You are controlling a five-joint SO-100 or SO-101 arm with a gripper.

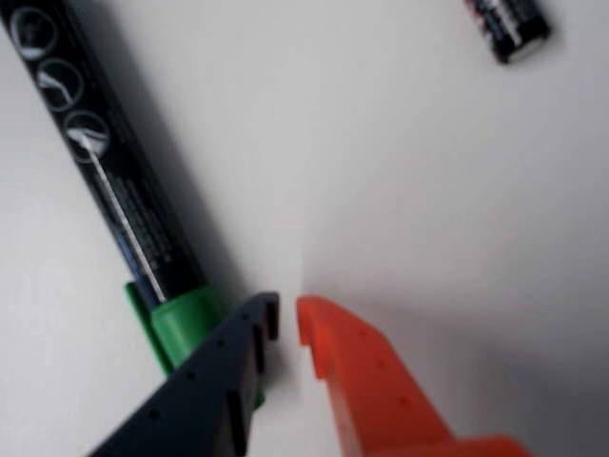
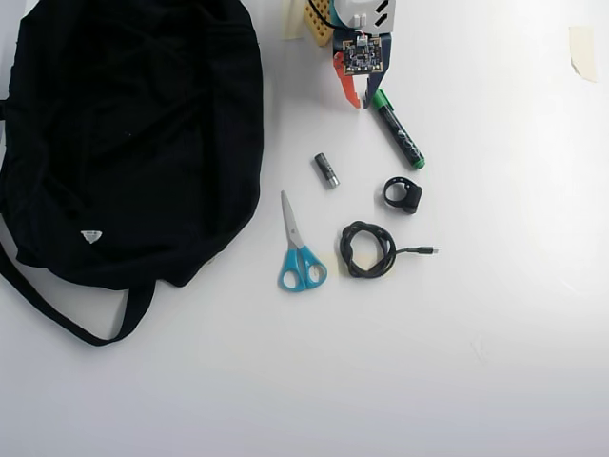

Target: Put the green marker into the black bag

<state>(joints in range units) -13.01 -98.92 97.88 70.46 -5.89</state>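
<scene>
The green marker (image 1: 124, 190), a black barrel with white print and green ends, lies on the white table; in the overhead view it (image 2: 400, 136) lies slanted at the top centre. My gripper (image 1: 287, 314) has a dark blue finger (image 1: 209, 381) and an orange finger (image 1: 371, 381) with only a narrow gap between the tips and nothing in it. The marker's green end touches the outer side of the dark finger, not between the jaws. In the overhead view the gripper (image 2: 363, 101) sits just left of the marker's upper end. The black bag (image 2: 133, 124) lies floppy at the left, well apart.
A short grey-black battery (image 2: 326, 170) lies below the gripper and also shows in the wrist view (image 1: 509, 24). Blue-handled scissors (image 2: 297, 249), a coiled black cable (image 2: 368, 249) and a small black ring-shaped part (image 2: 403, 194) lie mid-table. A tape scrap (image 2: 582, 49) is at top right.
</scene>
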